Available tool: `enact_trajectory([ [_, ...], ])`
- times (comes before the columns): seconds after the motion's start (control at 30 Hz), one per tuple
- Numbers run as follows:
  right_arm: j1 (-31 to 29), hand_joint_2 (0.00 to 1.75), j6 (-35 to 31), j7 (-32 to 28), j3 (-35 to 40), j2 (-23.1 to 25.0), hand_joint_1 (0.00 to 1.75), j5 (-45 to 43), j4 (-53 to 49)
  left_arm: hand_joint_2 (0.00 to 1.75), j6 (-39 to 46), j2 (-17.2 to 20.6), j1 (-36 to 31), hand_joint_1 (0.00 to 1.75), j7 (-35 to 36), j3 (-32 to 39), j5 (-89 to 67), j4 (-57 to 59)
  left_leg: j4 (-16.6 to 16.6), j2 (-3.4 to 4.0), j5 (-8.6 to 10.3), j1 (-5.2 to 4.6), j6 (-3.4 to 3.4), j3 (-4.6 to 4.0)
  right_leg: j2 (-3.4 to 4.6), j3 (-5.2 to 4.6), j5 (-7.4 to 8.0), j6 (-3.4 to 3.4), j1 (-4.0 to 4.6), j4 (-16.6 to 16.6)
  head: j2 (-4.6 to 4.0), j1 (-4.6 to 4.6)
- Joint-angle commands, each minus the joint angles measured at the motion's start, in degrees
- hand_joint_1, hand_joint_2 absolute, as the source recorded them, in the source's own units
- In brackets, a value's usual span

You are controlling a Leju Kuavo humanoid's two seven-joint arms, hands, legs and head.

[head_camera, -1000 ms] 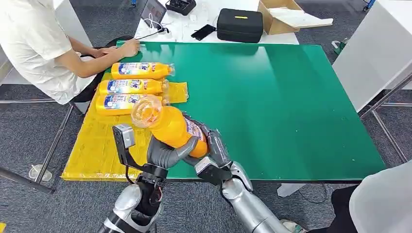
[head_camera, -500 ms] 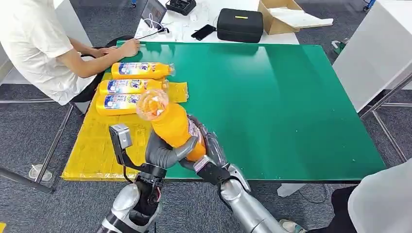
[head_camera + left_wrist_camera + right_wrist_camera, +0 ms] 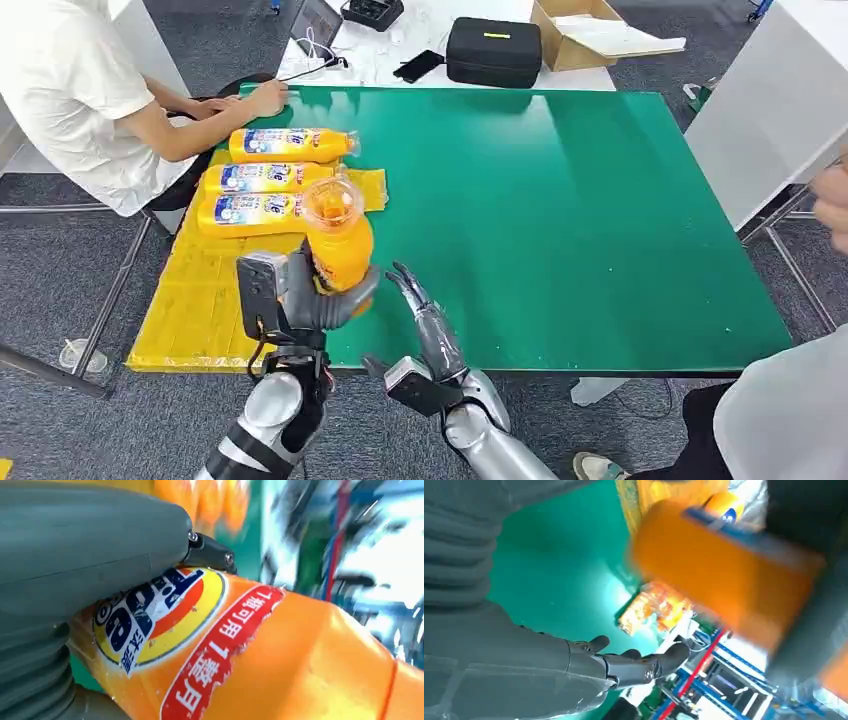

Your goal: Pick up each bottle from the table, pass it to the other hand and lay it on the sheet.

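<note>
My left hand [image 3: 322, 298] grips an orange bottle [image 3: 338, 240] upright above the near left of the green table [image 3: 560, 200]; its label [image 3: 165, 615] fills the left wrist view under my thumb. Just right of it my right hand [image 3: 428, 322] is off the bottle with its fingers [image 3: 624, 662] spread and nothing in them. The bottle [image 3: 734, 575] shows blurred in the right wrist view. Three more orange bottles [image 3: 290, 145] [image 3: 265, 178] [image 3: 250, 212] lie side by side on the yellow sheet [image 3: 200, 300] at the left.
A person in a white shirt [image 3: 70, 90] sits at the table's far left corner with a hand [image 3: 265, 97] on its edge. Another person's sleeve [image 3: 790, 420] is at the near right. A black case [image 3: 493, 50] and a cardboard box [image 3: 590, 30] lie beyond the table.
My right hand let go of the bottle and drew back with fingers spread. My left hand turned the bottle upright and carried it left, towards the sheet.
</note>
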Motion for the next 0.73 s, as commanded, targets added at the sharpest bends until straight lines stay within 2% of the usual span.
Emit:
enact_trajectory([
  [0.03,-1.0,0.00,-0.3,0.0,1.4,-1.7,0.00,-1.0,2.1,1.75,6.9,2.4,-6.3,1.75,0.6,2.0,-13.5,13.8,-0.1,0.03,-0.08,0.00,0.03,0.32,-0.05,0.32,-0.08,-0.11,0.03,-0.1,0.00,0.00],
  [0.13,-1.2,0.00,-3.6,0.0,1.2,-2.3,0.00,-1.3,0.8,1.75,9.2,3.3,-9.1,1.75,2.0,4.0,-22.8,19.8,-0.1,0.08,-0.07,0.00,0.02,0.33,-0.02,0.32,-0.06,-0.11,0.04,-0.1,0.00,0.00],
  [0.17,-1.0,1.75,-7.8,0.0,0.7,-2.7,0.00,-1.1,-0.6,1.75,10.5,3.9,-10.0,1.75,2.6,4.4,-26.2,21.5,-0.1,0.10,-0.10,0.01,0.03,0.42,-0.02,0.40,-0.09,-0.14,0.05,-0.1,0.00,0.00],
  [0.2,-0.4,1.75,-12.3,0.0,-0.1,-3.2,0.00,-2.1,-2.8,1.75,11.9,4.7,-10.5,1.75,3.5,4.6,-30.6,22.7,-0.1,0.04,-0.04,0.01,0.02,0.26,-0.05,0.26,-0.04,-0.11,0.04,-0.1,0.00,0.00],
  [0.23,0.2,1.75,-13.7,0.0,-1.2,-3.4,0.00,-2.8,-4.9,1.75,12.4,5.2,-10.7,1.75,4.3,4.6,-33.1,23.2,-0.1,0.05,-0.06,0.01,0.02,0.32,-0.05,0.32,-0.06,-0.13,0.04,-0.1,0.00,0.00],
  [0.3,2.5,1.75,-13.7,0.0,-6.5,-3.1,0.00,-2.7,-11.0,1.75,12.9,6.8,-10.7,1.75,8.6,5.4,-43.5,24.2,0.0,0.07,-0.08,0.00,0.01,0.30,-0.02,0.28,-0.08,-0.13,0.03,0.0,0.00,-0.02],
  [0.43,2.4,1.75,-13.5,0.0,-6.6,-3.6,0.00,-3.1,-11.3,1.75,12.9,7.2,-10.4,1.75,8.3,5.7,-43.5,24.4,0.0,0.08,-0.09,0.01,0.02,0.32,-0.01,0.31,-0.10,-0.12,0.04,0.0,0.00,-0.02],
  [0.5,3.9,1.75,-13.7,0.0,-9.7,-2.8,0.00,-2.5,-15.2,1.75,12.5,7.1,-11.1,1.75,12.3,5.6,-50.0,26.6,0.0,0.11,-0.11,0.02,0.02,0.30,0.01,0.28,-0.10,-0.11,0.05,0.0,0.00,0.00],
  [0.63,3.4,1.75,-12.5,0.0,-8.8,-4.8,0.00,-7.4,-17.5,1.75,6.7,6.8,-14.2,1.75,14.9,7.4,-53.6,34.2,0.0,-0.03,-0.09,0.02,0.02,0.25,-0.14,0.25,-0.13,-0.13,0.06,0.0,0.00,0.02],
  [0.73,3.4,1.75,-11.7,0.0,-8.8,-4.8,0.00,-7.8,-17.4,1.75,6.6,6.8,-14.9,1.75,15.4,7.5,-54.6,35.7,0.0,0.02,-0.02,0.01,0.02,0.08,-0.03,0.09,-0.03,-0.07,0.03,0.0,0.00,0.00],
])
